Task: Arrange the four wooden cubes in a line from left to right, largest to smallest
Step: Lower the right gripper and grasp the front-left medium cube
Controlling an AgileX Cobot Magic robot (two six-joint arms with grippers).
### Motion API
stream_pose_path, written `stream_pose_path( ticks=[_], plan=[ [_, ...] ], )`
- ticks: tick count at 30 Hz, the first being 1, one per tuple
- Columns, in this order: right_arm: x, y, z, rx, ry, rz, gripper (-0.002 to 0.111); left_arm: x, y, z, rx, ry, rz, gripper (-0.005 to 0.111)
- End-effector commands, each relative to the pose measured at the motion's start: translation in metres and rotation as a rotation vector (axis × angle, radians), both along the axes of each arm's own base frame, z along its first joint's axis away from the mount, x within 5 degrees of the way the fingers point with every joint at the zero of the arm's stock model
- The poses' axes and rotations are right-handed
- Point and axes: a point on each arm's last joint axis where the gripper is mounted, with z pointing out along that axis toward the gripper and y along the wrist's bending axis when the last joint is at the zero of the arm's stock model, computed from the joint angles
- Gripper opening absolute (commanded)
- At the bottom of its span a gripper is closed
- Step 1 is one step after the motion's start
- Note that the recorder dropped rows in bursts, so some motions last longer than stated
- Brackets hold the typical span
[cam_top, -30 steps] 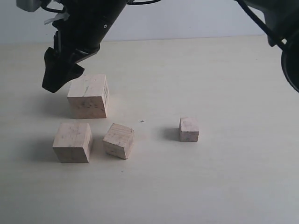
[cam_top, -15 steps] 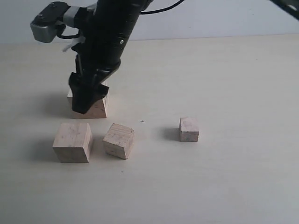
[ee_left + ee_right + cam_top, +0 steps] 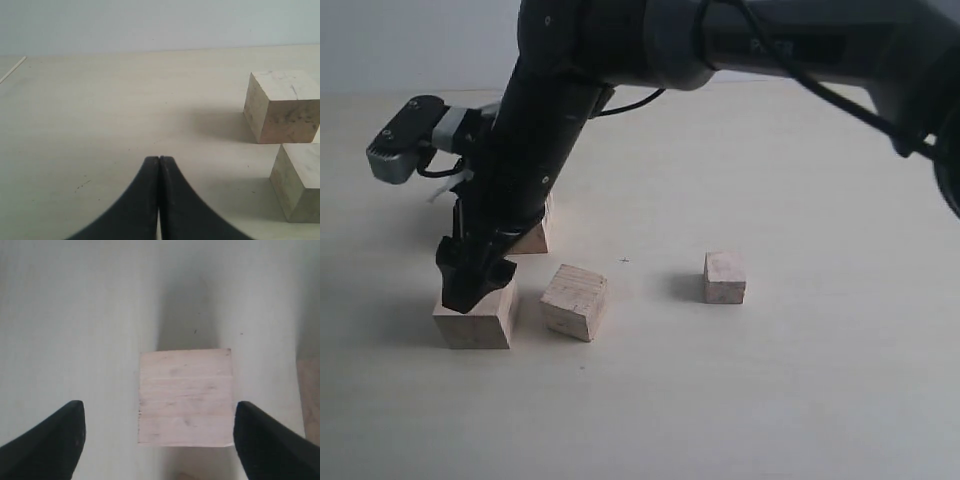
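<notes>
Four pale wooden cubes lie on the table. The largest (image 3: 532, 239) is mostly hidden behind the right arm; the left wrist view shows its dark marks (image 3: 282, 105). The second cube (image 3: 476, 320) sits at the front left. A tilted medium cube (image 3: 574, 301) lies beside it, and the smallest (image 3: 725, 277) stands apart to the right. My right gripper (image 3: 470, 285) has reached across and hangs open over the second cube (image 3: 186, 397), with one finger (image 3: 56, 440) well clear and the other (image 3: 270, 440) close beside it. My left gripper (image 3: 159, 159) is shut and empty, well above bare table.
The right arm (image 3: 620, 60) stretches across the back of the pale table (image 3: 800, 380) from the upper right. A grey wrist camera block (image 3: 405, 140) sticks out at its left. The second cube (image 3: 300, 182) shows at the edge of the left wrist view.
The right arm has swung from behind the largest cube forward and down onto the front-left cube, now covering most of the largest one. The cubes have not moved.
</notes>
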Motion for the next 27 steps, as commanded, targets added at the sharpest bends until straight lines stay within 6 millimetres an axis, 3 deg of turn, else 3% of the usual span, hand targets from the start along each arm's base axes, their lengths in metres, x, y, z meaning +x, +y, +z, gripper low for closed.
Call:
stream_pose_path(
  ticks=[1, 13, 27],
  plan=[
    [0.006, 0.004, -0.017, -0.004, -0.068, 0.015, 0.077, 0.0, 0.0, 0.001, 0.002, -0.015, -0.003, 0.0],
    [0.011, 0.011, -0.038, 0.009, -0.102, 0.006, 0.077, 0.0, 0.0, 0.001, 0.002, -0.015, -0.003, 0.0],
    [0.001, 0.011, -0.042, -0.009, 0.007, 0.022, 0.077, 0.0, 0.0, 0.001, 0.002, -0.015, -0.003, 0.0]
  ],
)
